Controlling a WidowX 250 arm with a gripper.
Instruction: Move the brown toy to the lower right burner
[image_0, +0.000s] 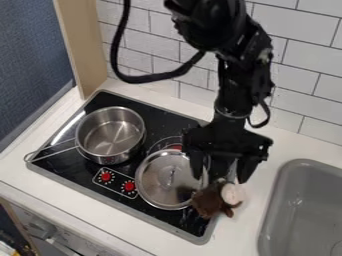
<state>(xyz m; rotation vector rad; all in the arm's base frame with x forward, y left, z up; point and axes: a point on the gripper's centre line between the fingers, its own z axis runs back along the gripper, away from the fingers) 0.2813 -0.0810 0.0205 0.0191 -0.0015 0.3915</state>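
Brown toy (208, 201): in the lower part of the frame, right of centre, at the right edge of the stove (175, 220) and close by the lid (163, 182); contact with either not certain.
Tool (219, 176): directly above the brown toy; open, not clenched on it.
Weight, judged: light; low lifting effort.
Stiffness, judged: soft, likely to yield under pressure; moderate squeeze sufficient.
Surface, judged: matt and grippy, low risk of slip; low risk of breakage.
Grasp zone: across the thick middle of the brown body, for an even hold.
Pale round part (230, 194): possibly firmer and smoother than the body; avoid as sole hold.
Small brown projection (228, 212): too slight for lifting; risk of twist or swing.
Lid: hard, curved and shiny; poor seat for a soft toy, with risk of sliding. Set down gently, low release.
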